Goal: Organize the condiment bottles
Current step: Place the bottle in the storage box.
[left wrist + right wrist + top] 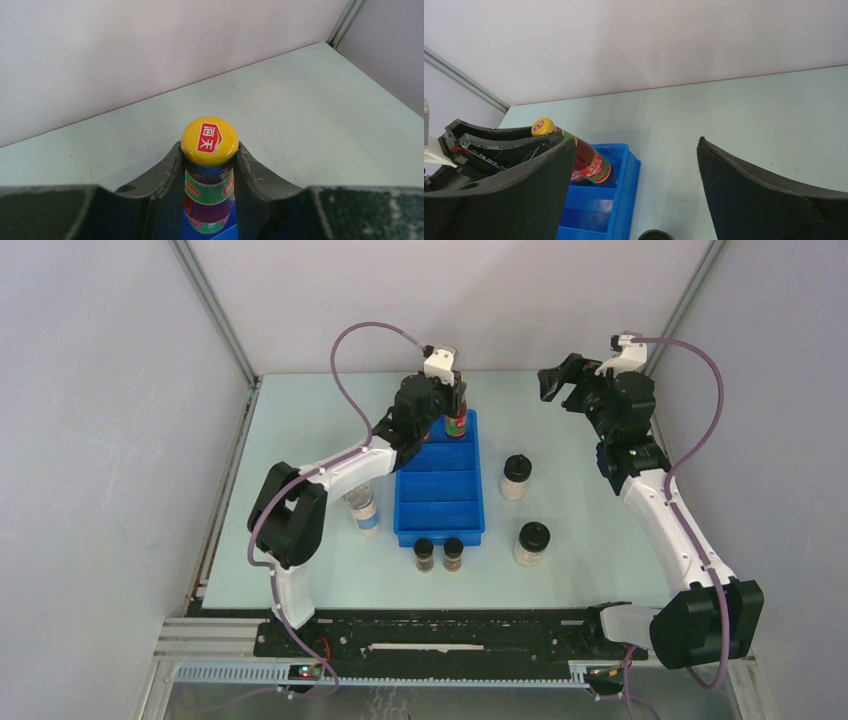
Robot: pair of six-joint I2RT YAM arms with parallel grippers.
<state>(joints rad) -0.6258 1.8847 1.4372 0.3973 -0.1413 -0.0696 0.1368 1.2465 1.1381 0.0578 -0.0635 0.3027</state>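
- Left gripper (pixel 455 403): its fingers (pixel 161 172) are closed on the neck of a red bottle (pixel 209 192), one on each side, just under the yellow cap (pixel 209 141).
- The bottle's lower part is inside the far compartment of the blue tray (pixel 440 537). Whether it rests on the floor there cannot be told.
- Right gripper (pixel 558 380): its fingers (pixel 769 195) are spread wide and hold nothing. It hangs in the air past the tray's far right corner, well apart from it.
- Two pale jars (pixel 515 477) (pixel 531 543) stand on the table to the right of the tray.
- Two dark jars (pixel 424 555) (pixel 453 554) stand side by side just at the tray's near end.
- A blue-labelled jar (pixel 366 510) stands just left of the tray, partly hidden under the left arm (pixel 340 468).
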